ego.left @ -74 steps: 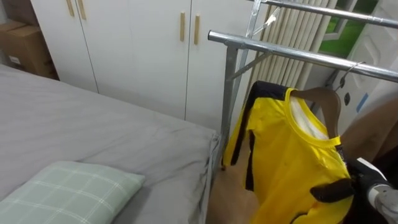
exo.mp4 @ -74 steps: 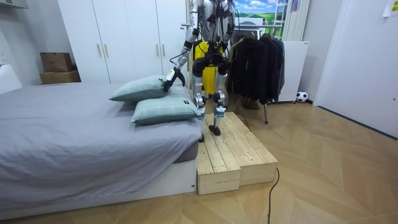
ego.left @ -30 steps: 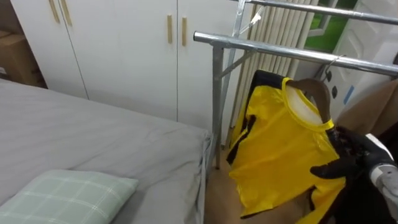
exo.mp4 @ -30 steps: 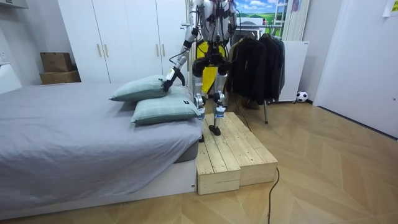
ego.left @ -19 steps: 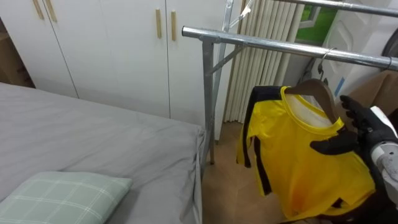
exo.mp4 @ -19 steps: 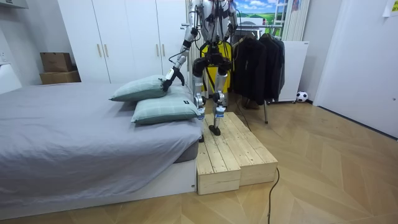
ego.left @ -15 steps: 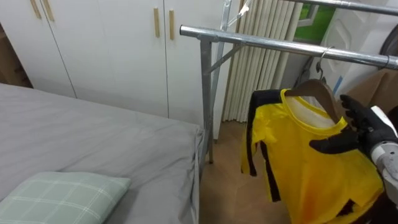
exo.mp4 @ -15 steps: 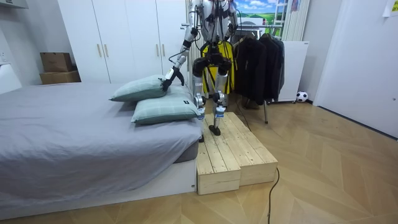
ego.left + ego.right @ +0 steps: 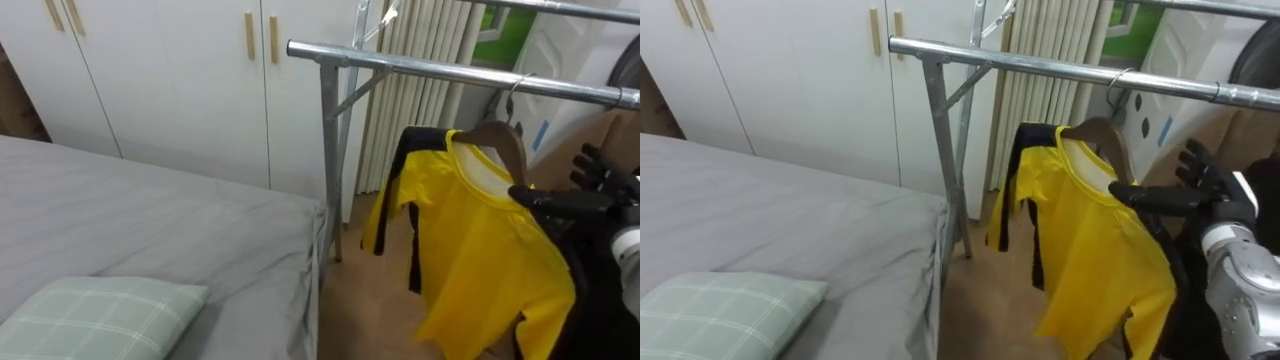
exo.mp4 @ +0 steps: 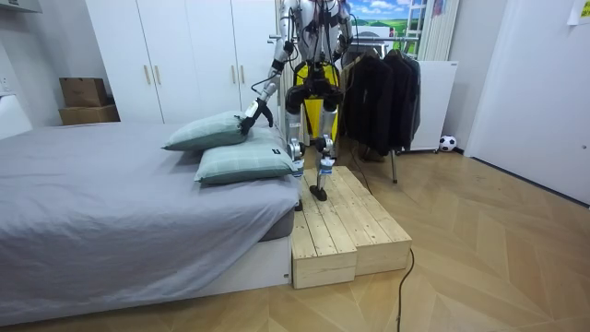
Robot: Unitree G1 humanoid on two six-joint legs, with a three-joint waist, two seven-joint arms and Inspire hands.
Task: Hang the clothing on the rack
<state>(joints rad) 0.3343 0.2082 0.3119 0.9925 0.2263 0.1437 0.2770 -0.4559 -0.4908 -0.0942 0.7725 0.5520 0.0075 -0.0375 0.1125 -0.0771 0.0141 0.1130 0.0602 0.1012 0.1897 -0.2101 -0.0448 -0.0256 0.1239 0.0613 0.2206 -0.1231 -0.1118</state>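
Note:
A yellow shirt with black trim hangs on a wooden hanger. The hanger's hook sits at the metal rail of the clothes rack. My right hand is open just right of the shirt's shoulder, its fingers spread and straight. Its outstretched thumb lies against the collar side. The same right hand shows in the right eye view. In the room view I stand on a wooden platform between bed and rack. My left hand hangs open above the pillows and holds nothing.
A grey bed with a checked pillow lies to my left. White wardrobe doors stand behind it. Dark jackets fill the rack's far part. Cardboard boxes stand by the wall and a ball lies on the floor.
The shirt and hanger still hang from the rail, and the shirt's hem has swung left. My right hand has risen and opened. The eye view has panned right.

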